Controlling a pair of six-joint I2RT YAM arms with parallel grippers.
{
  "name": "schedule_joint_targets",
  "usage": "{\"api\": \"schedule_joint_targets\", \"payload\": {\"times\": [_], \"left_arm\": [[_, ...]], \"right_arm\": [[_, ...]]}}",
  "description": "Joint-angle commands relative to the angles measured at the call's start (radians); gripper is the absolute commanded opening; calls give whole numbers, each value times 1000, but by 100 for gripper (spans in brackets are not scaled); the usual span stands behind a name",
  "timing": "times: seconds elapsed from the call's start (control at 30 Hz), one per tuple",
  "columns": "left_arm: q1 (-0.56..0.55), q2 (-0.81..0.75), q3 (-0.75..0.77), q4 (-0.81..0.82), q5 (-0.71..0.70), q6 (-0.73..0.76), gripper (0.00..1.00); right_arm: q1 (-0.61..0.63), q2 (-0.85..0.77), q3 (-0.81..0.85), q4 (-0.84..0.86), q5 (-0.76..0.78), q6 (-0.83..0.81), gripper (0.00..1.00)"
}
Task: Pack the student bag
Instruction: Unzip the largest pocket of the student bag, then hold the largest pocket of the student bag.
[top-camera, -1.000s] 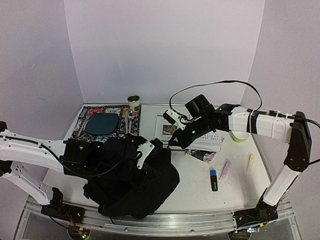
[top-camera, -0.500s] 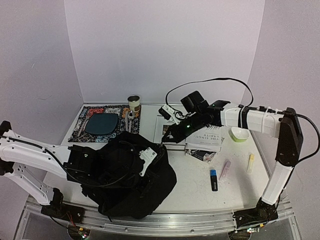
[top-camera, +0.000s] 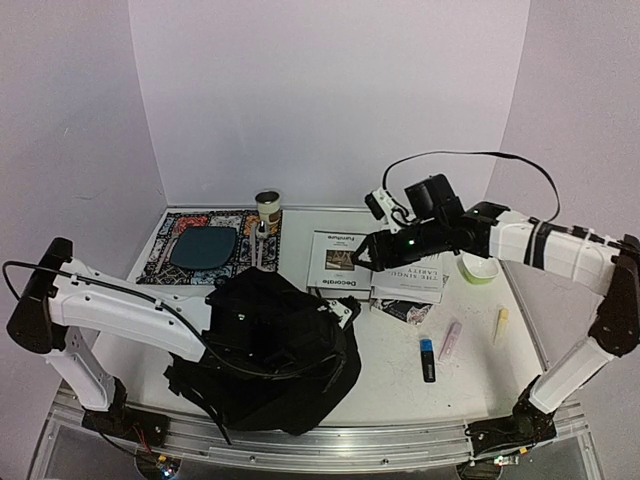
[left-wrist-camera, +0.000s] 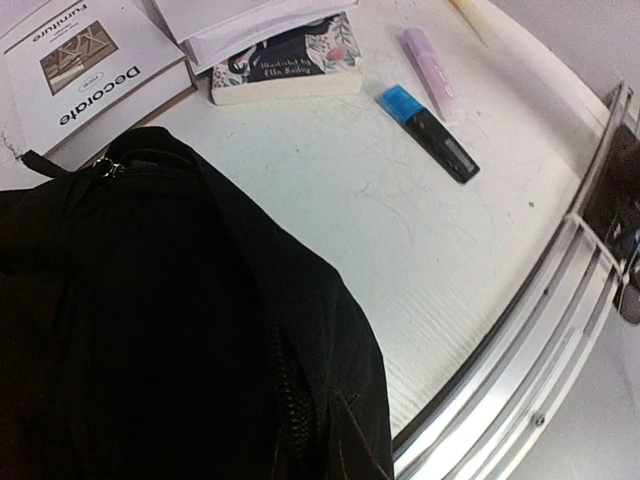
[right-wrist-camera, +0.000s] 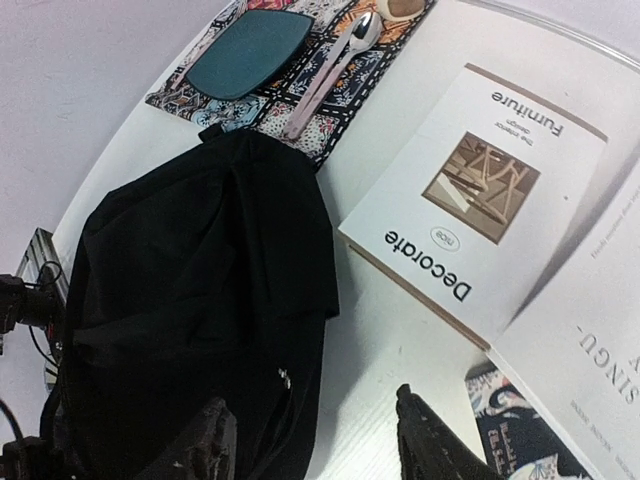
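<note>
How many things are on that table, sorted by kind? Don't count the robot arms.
Books: 3, Decorate book, white book, floral book
Markers: 3, pink marker, blue-capped marker, yellow marker
student bag: 1
plate: 1
spoon: 1
cup: 1
bowl: 1
placemat: 1
Total: 12

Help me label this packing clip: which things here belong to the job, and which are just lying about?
Job, probably: student bag, Decorate book, white book, floral book, blue-capped marker, pink marker, yellow marker.
Lying about, probably: teal plate, patterned placemat, spoon, cup, green bowl.
</note>
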Motion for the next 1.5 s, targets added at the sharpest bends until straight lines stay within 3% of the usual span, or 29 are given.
{"api": "schedule_joint_targets", "payload": {"times": [0.0, 0.1, 0.17, 0.4, 0.67, 0.97, 1.13, 1.47], "left_arm": [[49, 57, 115, 33, -59, -75, 12], [97, 110, 156, 36, -46, -136, 15], [113, 151, 201, 41, -31, -151, 29], [147, 208, 334, 45, 30, -92, 53], [216, 25, 142, 40, 64, -128, 68], [226, -92, -38, 35, 224, -126, 75], [227, -77, -38, 36, 265, -118, 76], [225, -5, -14, 37, 332, -100, 76]], "right_arm": [[7, -145, -122, -42, 77, 175, 60], [10, -235, -219, -44, 95, 268, 63], [17, -279, -262, -44, 107, 322, 67], [60, -349, -340, -26, 129, 429, 77], [138, -327, -423, 39, 143, 567, 83], [231, -221, -435, 116, 130, 640, 85], [245, -178, -478, 154, 130, 654, 78], [250, -103, -575, 255, 111, 671, 43]]}}
